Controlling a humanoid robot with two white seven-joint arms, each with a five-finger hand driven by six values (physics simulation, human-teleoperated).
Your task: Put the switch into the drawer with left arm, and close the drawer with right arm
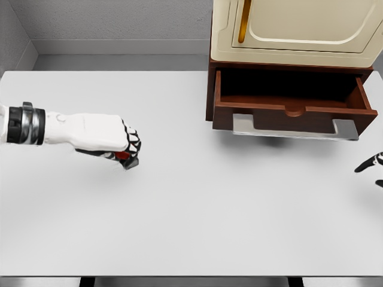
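Observation:
My left hand [122, 149] reaches in from the left edge, just above the white table [197, 221]. Its fingers are curled around a small dark switch with a red part [122, 156], mostly hidden under the hand. The brown drawer [293, 107] stands pulled open at the upper right, its inside dark and nothing visible in it. It has a grey handle bar [296, 127] along its front. Only the fingertips of my right hand [372, 168] show at the right edge, spread apart and holding nothing, below and right of the drawer.
A cream cabinet with a gold handle [242, 24] sits on top of the drawer unit. A grey wall runs behind the table.

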